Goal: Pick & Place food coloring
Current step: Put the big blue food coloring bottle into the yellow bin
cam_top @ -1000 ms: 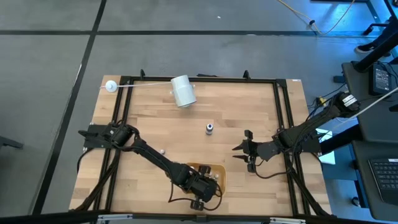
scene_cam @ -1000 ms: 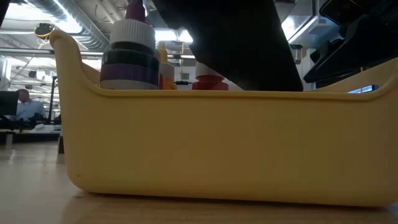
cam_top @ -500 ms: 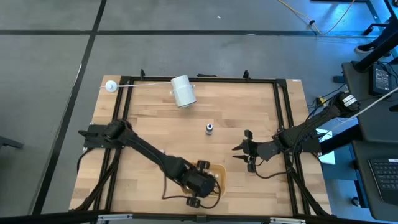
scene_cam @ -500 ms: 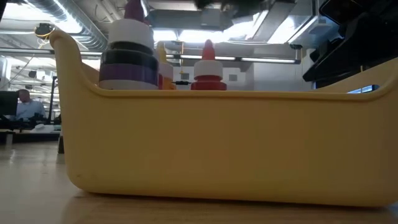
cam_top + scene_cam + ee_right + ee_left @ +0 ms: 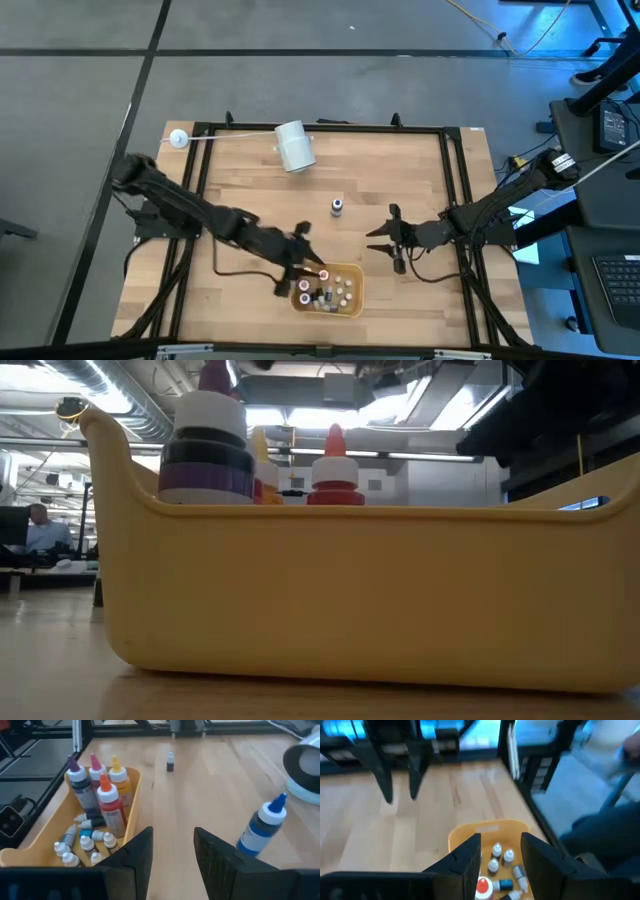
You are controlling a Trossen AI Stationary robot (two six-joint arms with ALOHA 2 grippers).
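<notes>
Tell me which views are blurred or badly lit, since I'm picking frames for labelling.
Left wrist view: smeared throughout, the yellow tray soft. Low view: the tray wall fills the frame, dim against bright ceiling lights, with only bottle tops showing. Right wrist view: fairly crisp on the blue bottle. High view: evenly lit.

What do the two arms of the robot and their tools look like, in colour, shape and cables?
Both arms are dark, slim and jointed, and dark cables run along them at the table's side rails. The left tool and the right tool each end in two black, flat, angular fingers. No markings are readable on them.
</notes>
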